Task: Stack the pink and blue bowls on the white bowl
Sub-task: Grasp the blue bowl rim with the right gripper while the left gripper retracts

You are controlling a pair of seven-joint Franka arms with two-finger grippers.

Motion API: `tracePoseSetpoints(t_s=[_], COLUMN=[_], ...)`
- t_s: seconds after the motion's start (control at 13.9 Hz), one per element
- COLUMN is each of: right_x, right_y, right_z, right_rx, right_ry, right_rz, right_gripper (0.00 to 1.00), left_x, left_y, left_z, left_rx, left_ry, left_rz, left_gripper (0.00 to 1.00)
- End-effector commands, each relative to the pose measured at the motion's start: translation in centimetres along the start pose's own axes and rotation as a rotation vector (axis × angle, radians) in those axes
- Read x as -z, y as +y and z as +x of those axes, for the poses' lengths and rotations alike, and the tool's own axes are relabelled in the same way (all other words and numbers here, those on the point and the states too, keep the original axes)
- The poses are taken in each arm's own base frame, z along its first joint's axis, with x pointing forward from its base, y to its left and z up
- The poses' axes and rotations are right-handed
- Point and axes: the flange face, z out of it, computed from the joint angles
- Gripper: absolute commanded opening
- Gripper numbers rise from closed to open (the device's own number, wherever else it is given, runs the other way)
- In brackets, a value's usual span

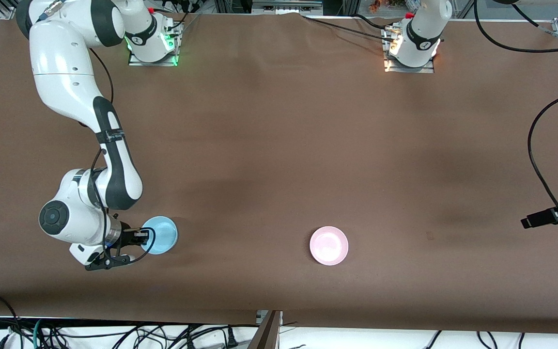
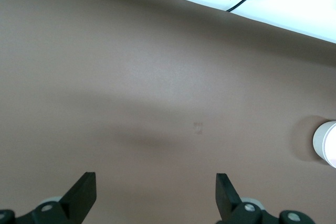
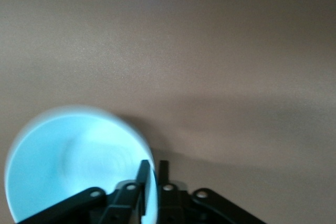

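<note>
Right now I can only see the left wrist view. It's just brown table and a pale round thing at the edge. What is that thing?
Observer: That's the pink bowl. It sits on the white bowl, and no hand is touching it.
Operator: Where did the blue bowl go?
Observer: The blue bowl is toward the right arm's end of the table. The right hand is shut on its rim, with one finger inside and one outside.

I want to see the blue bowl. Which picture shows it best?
The front view: the whole blue bowl sits on the table. The right wrist view shows it blurred, the right tool pinching its rim. The left wrist view misses it.
</note>
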Motion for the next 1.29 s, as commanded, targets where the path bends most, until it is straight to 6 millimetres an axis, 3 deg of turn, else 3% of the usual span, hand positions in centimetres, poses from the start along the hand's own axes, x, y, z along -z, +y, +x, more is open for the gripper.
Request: tracePoseSetpoints(t_s=[0.0, 0.14, 0.36, 0.5, 0.93, 1.22], right_x=[0.3, 0.7, 0.9, 2.4, 5.3, 4.0], right_y=[-1.1, -3.3, -6.1, -9.3, -21.0, -28.7], right_z=[0.5, 0.5, 0.5, 1.2, 1.9, 1.3], right_rx=[0.012, 0.035, -0.048, -0.111, -0.465, -0.594], right_ry=[-0.002, -0.017, -0.039, -0.022, 0.030, 0.127], right_rz=[0.027, 0.050, 0.088, 0.117, 0.320, 0.411], right_gripper=[0.00, 0.00, 0.00, 0.00, 0.00, 0.00], left_x=[0.0, -0.1, -0.1, -0.1, -0.2, -0.2], left_y=[2.9, 4.6, 4.6, 4.8, 4.9, 4.9], left_z=[-1.2, -1.4, -1.4, -1.4, -1.4, -1.4], left_rx=[-0.082, -0.112, -0.108, -0.108, -0.109, -0.109], left_ry=[-0.001, 0.008, 0.009, 0.008, 0.008, 0.008], left_rz=[0.108, 0.175, 0.173, 0.172, 0.170, 0.170], left_gripper=[1.00, 1.00, 1.00, 1.00, 1.00, 1.00])
